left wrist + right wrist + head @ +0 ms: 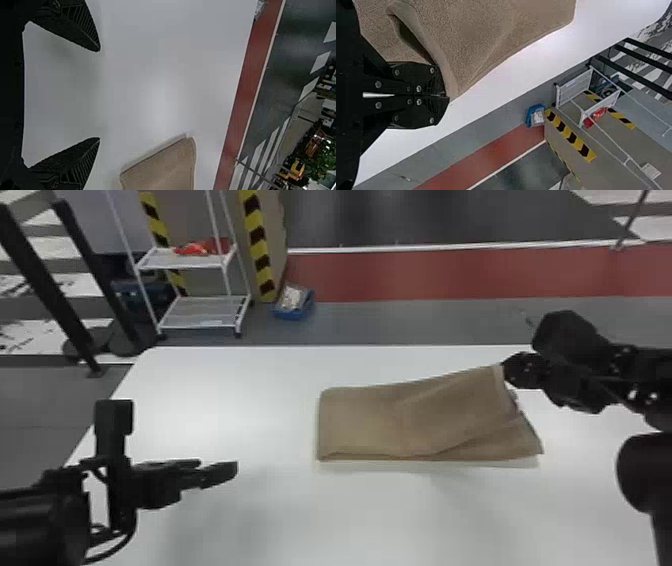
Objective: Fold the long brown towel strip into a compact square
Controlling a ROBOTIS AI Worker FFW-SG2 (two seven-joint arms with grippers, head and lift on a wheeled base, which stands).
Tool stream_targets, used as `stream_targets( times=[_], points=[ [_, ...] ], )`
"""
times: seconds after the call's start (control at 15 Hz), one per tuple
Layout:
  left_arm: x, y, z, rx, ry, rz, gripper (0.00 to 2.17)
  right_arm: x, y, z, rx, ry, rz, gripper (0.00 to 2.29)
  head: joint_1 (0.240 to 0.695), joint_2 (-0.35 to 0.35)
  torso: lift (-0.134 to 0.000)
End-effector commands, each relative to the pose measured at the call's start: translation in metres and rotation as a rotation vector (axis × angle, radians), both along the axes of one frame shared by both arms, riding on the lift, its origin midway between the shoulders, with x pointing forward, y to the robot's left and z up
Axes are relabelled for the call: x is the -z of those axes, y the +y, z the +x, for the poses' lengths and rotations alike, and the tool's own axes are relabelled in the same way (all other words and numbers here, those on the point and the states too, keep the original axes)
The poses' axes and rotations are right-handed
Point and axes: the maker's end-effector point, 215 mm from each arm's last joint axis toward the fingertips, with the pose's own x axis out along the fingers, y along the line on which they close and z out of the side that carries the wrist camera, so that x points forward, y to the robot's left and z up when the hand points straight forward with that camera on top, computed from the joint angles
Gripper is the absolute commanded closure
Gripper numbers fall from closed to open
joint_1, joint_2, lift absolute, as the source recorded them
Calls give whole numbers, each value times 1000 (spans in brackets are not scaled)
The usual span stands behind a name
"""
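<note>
The brown towel (370, 420) lies folded over on the right half of the table, its back right corner lifted and its right end showing loose layers. At that raised corner is my right gripper (506, 371); in the right wrist view the right gripper (446, 95) is shut on the towel's edge (451, 81). My left gripper (220, 474) hangs over the table's left part, apart from the towel. From its wrist, the left gripper (99, 95) has its fingers wide apart with nothing between them, and the towel's folded end (166, 166) lies beyond.
The white table (240, 390) extends around the towel. Past its back edge stand a white rack (200, 310) and a blue bin (293, 310) on the floor, with black posts (50, 285) at the far left.
</note>
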Motion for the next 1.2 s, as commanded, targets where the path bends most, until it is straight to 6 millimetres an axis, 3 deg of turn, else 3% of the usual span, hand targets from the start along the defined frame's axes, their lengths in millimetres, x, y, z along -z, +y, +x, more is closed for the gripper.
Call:
stream_targets(
  times=[0.0,0.4,0.53,0.73,0.87,1.13],
  points=[
    [1,0,0,-2,2,1,87,3,-11,-5,22,2,24,1170,695,81,-125],
    [6,-3,-5,0,12,4,87,2,-24,-3,45,0,50,1166,695,54,-125],
    [5,-1,-5,-3,10,5,87,-14,-20,-5,34,-24,81,1170,695,49,-125],
    [7,-2,-7,-1,15,5,87,-34,-39,-4,68,-60,107,1166,695,54,-125],
    [7,-6,-7,7,13,5,87,-13,-47,-6,85,-29,94,1166,695,39,-125],
    [8,-8,-7,14,16,10,87,-10,-49,-7,86,-20,108,1166,695,17,-125]
  ],
)
